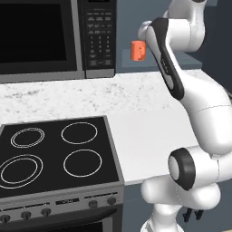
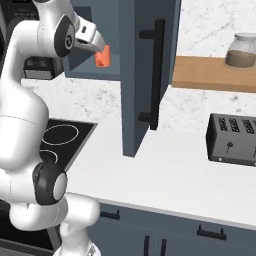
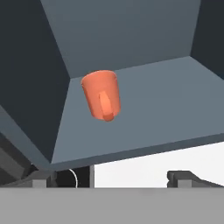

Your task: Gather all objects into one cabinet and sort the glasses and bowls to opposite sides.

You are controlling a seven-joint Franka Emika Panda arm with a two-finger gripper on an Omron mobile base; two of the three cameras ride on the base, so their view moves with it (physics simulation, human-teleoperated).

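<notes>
- The orange cup point(image 3: 101, 94) is seen standing on the floor of the open cabinet point(image 3: 144, 109), toward the cabinet's left wall as the hand view has it, with its handle turned to the camera.
- The gripper point(image 3: 113, 177) is held just outside the cabinet's front edge, below the cup and apart from it; its finger tips are spread wide with nothing between them.
- In the right base view the cabinet door point(image 2: 145, 75) is swung open, and the cup point(image 2: 102, 56) is glimpsed inside, just past the arm's wrist.
- In the left base view the cup point(image 1: 137, 50) is seen beside the microwave point(image 1: 54, 36), just left of the arm.
- The step in hand is judged to be the placing of one glass in the cabinet, with the cup apparently set down.
- The next move is judged to call for a clean pull-back clear of the cabinet's shelf edge, then a search for the other vessels, none of which is seen in the cabinet here.
</notes>
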